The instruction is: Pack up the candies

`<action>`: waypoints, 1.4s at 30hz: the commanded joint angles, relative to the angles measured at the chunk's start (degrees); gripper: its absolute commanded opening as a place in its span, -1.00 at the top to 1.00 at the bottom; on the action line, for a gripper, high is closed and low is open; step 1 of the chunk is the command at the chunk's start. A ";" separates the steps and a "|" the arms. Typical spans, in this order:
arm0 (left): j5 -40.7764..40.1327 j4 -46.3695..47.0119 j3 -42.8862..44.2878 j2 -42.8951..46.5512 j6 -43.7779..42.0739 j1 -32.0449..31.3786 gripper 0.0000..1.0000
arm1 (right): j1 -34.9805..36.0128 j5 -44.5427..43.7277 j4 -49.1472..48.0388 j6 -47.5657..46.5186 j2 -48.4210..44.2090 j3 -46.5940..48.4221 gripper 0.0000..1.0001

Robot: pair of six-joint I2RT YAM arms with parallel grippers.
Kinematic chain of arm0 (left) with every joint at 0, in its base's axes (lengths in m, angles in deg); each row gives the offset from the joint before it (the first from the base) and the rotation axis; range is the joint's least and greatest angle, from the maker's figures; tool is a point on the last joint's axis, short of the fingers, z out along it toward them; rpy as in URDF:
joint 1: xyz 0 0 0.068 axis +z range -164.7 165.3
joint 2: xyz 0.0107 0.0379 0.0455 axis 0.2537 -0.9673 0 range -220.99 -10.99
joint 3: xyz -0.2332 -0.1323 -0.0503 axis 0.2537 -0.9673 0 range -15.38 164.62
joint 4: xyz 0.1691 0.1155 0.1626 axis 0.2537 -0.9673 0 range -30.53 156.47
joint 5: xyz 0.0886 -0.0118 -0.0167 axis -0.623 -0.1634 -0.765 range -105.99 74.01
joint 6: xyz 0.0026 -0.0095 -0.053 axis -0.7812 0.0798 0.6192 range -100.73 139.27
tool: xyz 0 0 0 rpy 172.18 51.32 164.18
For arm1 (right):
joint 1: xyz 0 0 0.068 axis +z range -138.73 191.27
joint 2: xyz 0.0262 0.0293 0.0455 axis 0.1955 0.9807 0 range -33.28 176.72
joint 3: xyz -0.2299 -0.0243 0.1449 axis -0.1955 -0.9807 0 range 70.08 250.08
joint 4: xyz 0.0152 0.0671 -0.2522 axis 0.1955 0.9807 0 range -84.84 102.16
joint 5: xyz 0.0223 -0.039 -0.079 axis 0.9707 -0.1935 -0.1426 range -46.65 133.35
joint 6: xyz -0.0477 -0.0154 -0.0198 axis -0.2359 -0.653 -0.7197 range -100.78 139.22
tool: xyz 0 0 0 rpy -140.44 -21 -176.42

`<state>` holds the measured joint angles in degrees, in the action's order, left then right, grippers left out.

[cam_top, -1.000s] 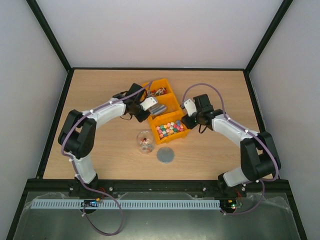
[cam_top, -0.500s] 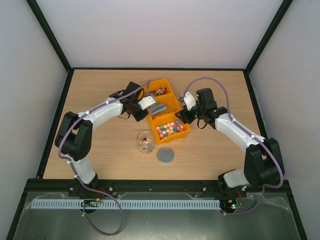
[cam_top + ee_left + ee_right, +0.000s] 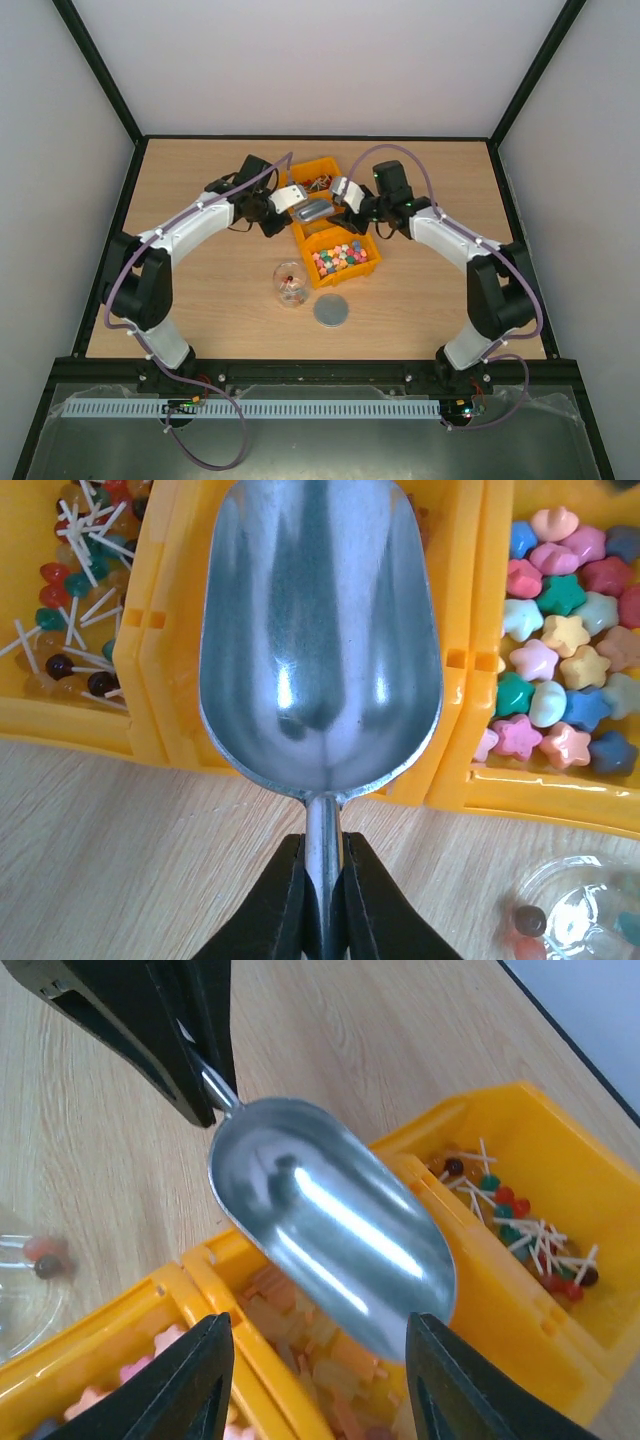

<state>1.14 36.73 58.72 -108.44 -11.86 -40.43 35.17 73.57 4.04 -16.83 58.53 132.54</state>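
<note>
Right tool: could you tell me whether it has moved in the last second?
Yes. The right tool has swung left and farther back, from beside the yellow tray's right edge to over its middle compartment.

scoop — over yellow tray | grey disc — on table, near clear jar

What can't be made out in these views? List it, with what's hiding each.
1. Amber candies: in the left wrist view the scoop bowl covers the middle bin.
2. Clear cup: cut off by the bottom-right corner in the left wrist view. In the top view its contents are too small to count.
3. Scoop handle: the left tool is clamped over it, and the bottom edge crops the rest.
</note>
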 commanded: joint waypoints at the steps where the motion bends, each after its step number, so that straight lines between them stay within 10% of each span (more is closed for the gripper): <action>1: 4.11 -0.68 1.17 2.81 -3.17 0.07 0.95 | 2.38 2.98 3.34 -12.06 2.92 4.42 0.03; 16: 9.61 -2.76 0.51 5.34 -9.31 0.07 0.95 | 5.37 3.35 13.91 -24.99 7.76 10.29 0.27; 27: 10.80 -2.69 0.22 5.64 -9.91 0.53 0.95 | 5.86 1.79 16.23 -26.72 9.45 13.19 0.96; 34: 19.21 -2.33 -1.50 8.45 -9.55 4.16 0.47 | 5.89 1.87 16.36 -26.03 8.89 13.53 0.97; 42: 22.73 -0.01 -3.71 9.73 -8.61 4.64 0.41 | 5.89 3.30 15.11 -25.51 7.27 12.05 0.97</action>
<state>18.10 36.18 55.97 -100.09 -20.91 -35.60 41.45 77.26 19.01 -43.78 67.01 144.51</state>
